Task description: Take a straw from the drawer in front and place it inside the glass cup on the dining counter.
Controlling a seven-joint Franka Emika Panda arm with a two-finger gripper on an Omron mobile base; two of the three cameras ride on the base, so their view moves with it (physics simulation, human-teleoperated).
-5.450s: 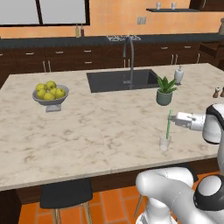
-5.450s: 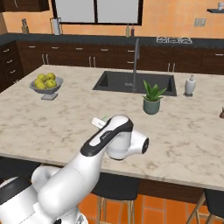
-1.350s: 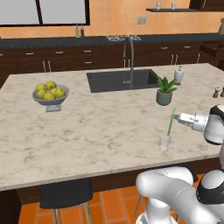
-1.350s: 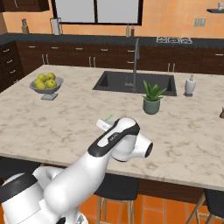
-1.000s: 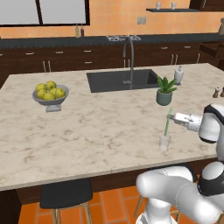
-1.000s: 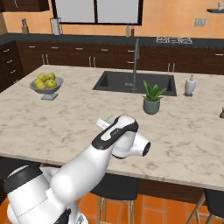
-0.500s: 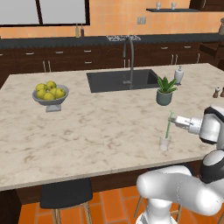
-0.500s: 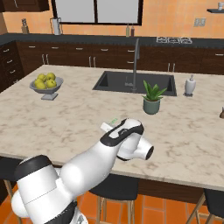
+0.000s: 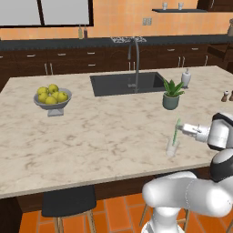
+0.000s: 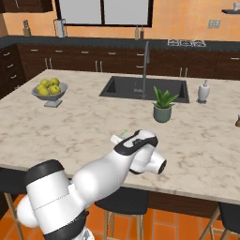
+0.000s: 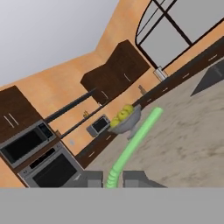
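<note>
Left base view: gripper (image 9: 180, 129) pinching thin light-green straw (image 9: 175, 131), upright toward 12 o'clock, lower end in clear glass cup (image 9: 172, 147) on veined desk (image 9: 100, 132).

The counter (image 9: 91, 136) lies bare across the middle and lower left of the left base view, wide room for a hand. At the left stands a fruit bowl (image 9: 52, 100); at top centre the sink (image 9: 125, 83) with its tall faucet (image 9: 135, 63) blocks low passes. On the right, the plant (image 9: 171, 94) stands behind the cup (image 9: 171, 148), with a gap between them. A soap bottle (image 9: 185, 78) and shakers (image 9: 227, 96) stand near the far right edge.
</note>
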